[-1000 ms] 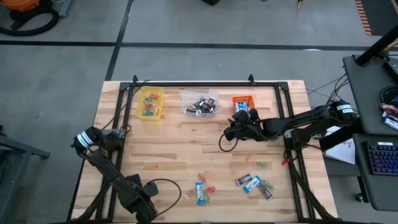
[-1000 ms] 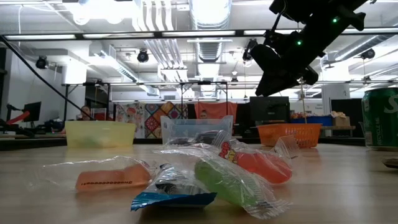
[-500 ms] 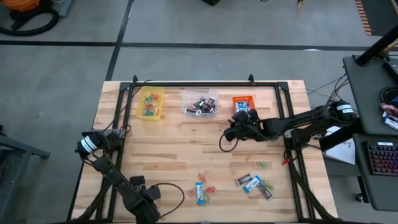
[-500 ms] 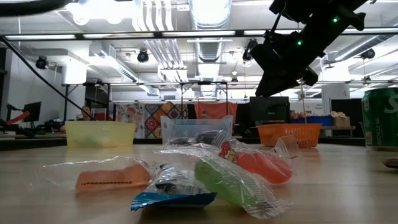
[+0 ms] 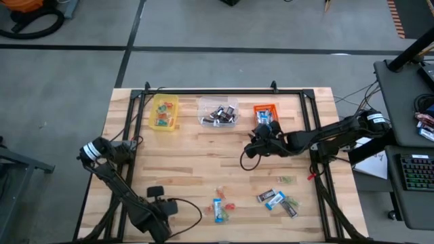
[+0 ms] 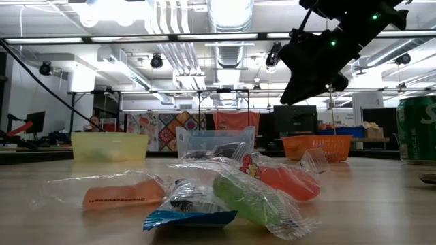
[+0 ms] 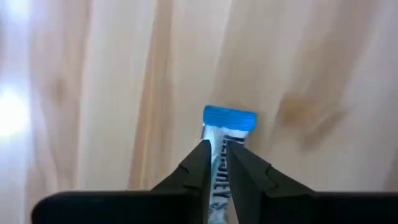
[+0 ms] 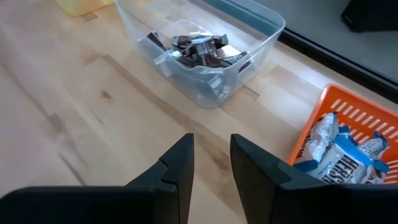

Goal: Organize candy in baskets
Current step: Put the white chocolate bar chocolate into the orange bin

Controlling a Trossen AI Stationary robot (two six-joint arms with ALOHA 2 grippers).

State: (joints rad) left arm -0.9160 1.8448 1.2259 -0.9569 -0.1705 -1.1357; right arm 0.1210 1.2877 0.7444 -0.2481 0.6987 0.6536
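Observation:
My left gripper (image 5: 156, 193) is over the table's near left part, pointing down and nearly shut, to the left of a blue-and-white candy bar (image 7: 229, 119). My right gripper (image 8: 211, 155) hangs open and holds nothing, just in front of the orange basket (image 5: 265, 112). That basket holds blue-and-white bars (image 8: 339, 158). The clear basket (image 5: 218, 112) holds dark wrapped pieces, and the yellow basket (image 5: 164, 112) holds small coloured ones. All three stand in a row at the far edge. Loose candy lies near the front edge in two groups (image 5: 218, 209), (image 5: 278, 198). My left gripper holds nothing between its two fingers. The fingers come from above, pointing down. The bar's blue end (image 7: 230, 118) shows past the fingertips. Whether the bar is clear of the wood, I cannot tell.
A green can (image 6: 417, 129) stands at the right in the low view. A black frame runs along the table's far edge and down both sides (image 5: 203, 90). A cable loop (image 5: 246, 154) hangs under the right hand. Bare wood lies between the baskets and the loose candy.
My left hand has turned about its wrist at the table's near left and shifted slightly toward the right.

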